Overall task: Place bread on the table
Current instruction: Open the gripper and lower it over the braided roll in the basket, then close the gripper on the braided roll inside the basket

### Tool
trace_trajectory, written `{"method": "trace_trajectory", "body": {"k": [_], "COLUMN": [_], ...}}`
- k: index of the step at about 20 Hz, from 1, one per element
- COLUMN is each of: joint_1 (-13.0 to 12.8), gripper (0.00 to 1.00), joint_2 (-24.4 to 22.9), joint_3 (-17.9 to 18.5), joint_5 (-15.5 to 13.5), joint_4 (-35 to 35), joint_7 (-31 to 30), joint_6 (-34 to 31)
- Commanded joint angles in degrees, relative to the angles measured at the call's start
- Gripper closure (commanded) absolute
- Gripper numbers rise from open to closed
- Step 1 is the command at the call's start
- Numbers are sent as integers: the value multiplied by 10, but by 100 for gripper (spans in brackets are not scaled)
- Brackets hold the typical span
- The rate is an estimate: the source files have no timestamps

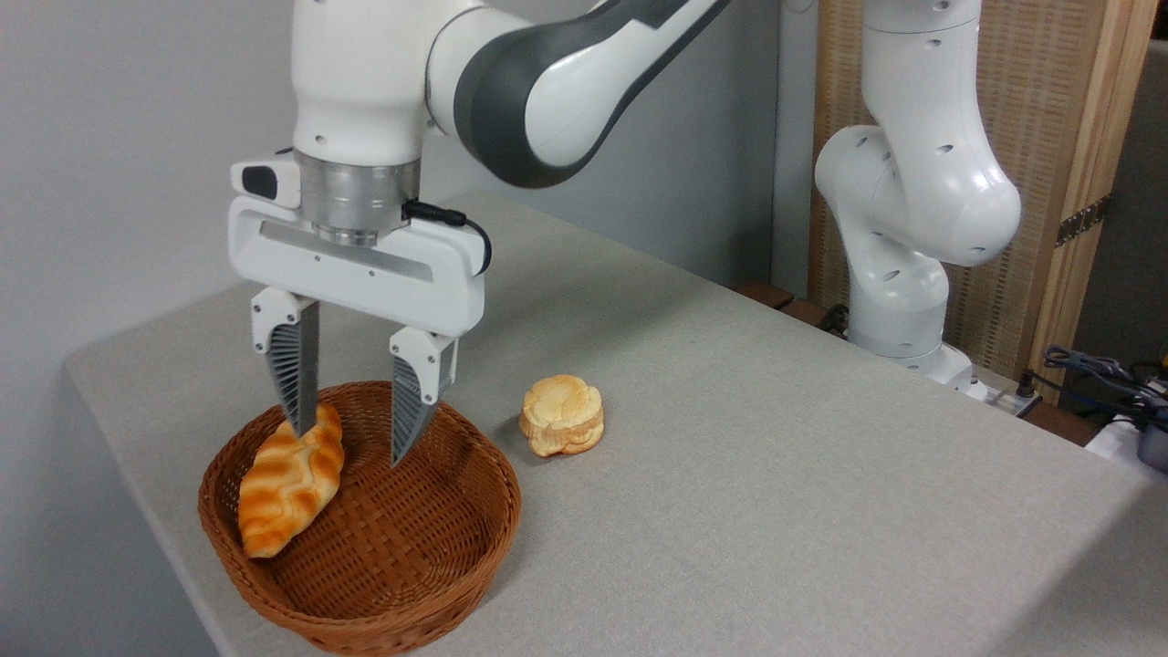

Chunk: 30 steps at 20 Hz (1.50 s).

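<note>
Spread wide, the pincer (352, 443) hangs slightly tilted over the wicker basket (401, 584) at the near left corner of the table (776, 474), its jaws well apart and grasping nothing. The finger on the left of the picture ends at the far tip of the bread (292, 479), and the tip of that finger overlaps the loaf in this view, so whether it touches the crust or stands just in front of it cannot be told. The other finger (411, 401) points into the bare middle of the basket, clear of the loaf.

Golden-orange with wavy ridges, the bread lies tilted against the basket's left inner wall, its near pointed end low by the rim and its far end raised. Its underside is hidden against the weave.

A small round pale bun (562, 415) sits on the grey cloth just to the right of the basket, apart from its rim. The side of it turned away from the camera cannot be seen.

Above the pincer the white arm (511, 82) runs out of the top edge, so its upper links are cut off. Its base column (903, 228) stands at the far right edge of the table, also cropped at the top. Behind it a wooden panel (1049, 137) is partly covered, and a tangle of cables (1104, 374) at the far right is too small and cropped to make out.
</note>
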Motion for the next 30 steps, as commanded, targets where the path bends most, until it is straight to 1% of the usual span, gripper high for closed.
{"method": "trace_trajectory", "body": {"k": [1,7,11,16,19,20,22,23,26,27,29,30], "joint_1": [-4,-4,-4,-4,-4,-4,-4,-4,-4,-4,-4,-4], "gripper": [0,0,0,0,0,0,0,0,0,9,36,53], "joint_2": [29,64,81,91,102,104,107,110,111,111,111,111], "joint_3": [-28,-58,-63,-70,-83,-84,-84,-85,-85,-85,-85,-85], "joint_5": [3,2,3,10,12,21,67,80,84,84,84,84], "joint_4": [2,2,2,2,2,2,2,2,2,2,3,2], "joint_7": [-35,-36,-43,-43,-35,-34,-35,-35,-36,-36,-35,-35], "joint_6": [36,86,112,117,116,116,116,116,116,116,117,116]}}
